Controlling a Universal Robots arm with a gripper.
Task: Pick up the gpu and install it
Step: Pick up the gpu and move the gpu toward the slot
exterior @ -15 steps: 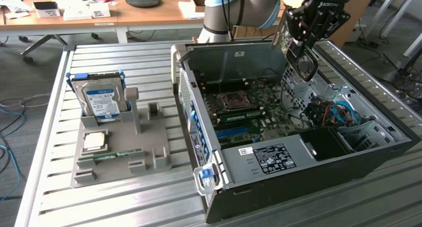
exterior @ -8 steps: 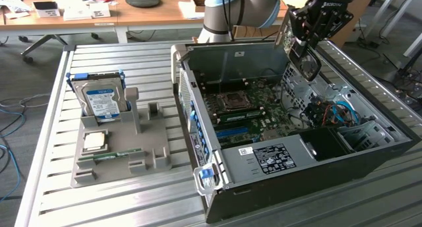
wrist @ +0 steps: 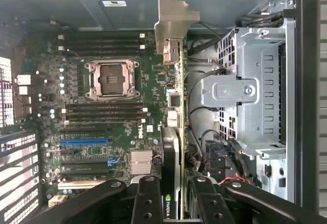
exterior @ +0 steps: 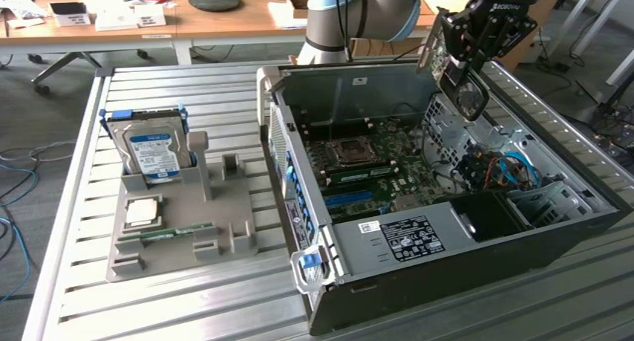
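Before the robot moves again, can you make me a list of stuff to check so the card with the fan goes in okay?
1. Grip: the jaws are closed on the gpu, held in the air. Ok.
2. Computer case open, motherboard showing. Ok.
3. Blue slot empty. Ok.
4. Card seated: it hangs above the case, not in a slot. Not ok.
5. Card lined up with a slot: cannot tell.
6. Cables lie close beside the card; whether they are clear of it: cannot tell.
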